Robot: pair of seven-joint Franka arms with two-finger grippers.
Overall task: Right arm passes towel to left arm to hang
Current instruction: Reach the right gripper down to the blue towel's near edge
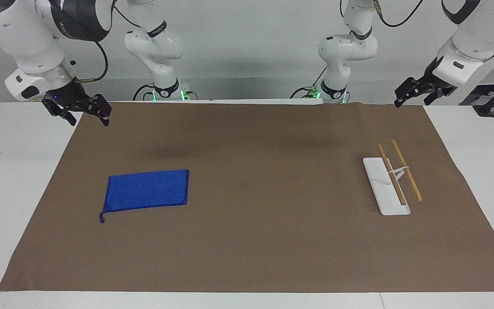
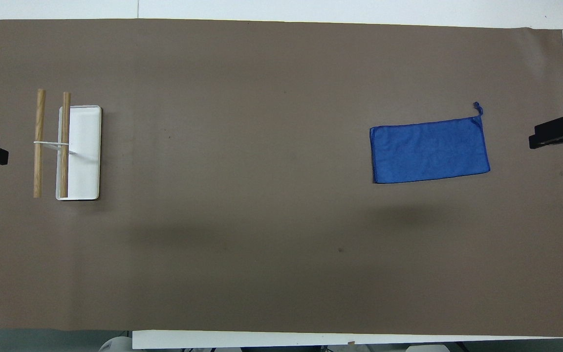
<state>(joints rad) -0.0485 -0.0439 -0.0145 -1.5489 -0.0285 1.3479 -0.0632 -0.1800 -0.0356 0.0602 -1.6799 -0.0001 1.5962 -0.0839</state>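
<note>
Brown matting is covering the surface (image 1: 272,257). Nothing is yet done: the towel (image 1: 147,190) is lying flat toward the right arm's end, untouched. Both jaws, right gripper (image 1: 85,112) and left gripper (image 1: 414,92), are being held spread, aloft. Passing and hanging on the rack (image 1: 395,178) remain.

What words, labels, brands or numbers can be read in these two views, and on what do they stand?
None can be read.
Right arm: pale lettering on its dark band, too blurred to read.
Towel, rack, mat: no markings.
</note>
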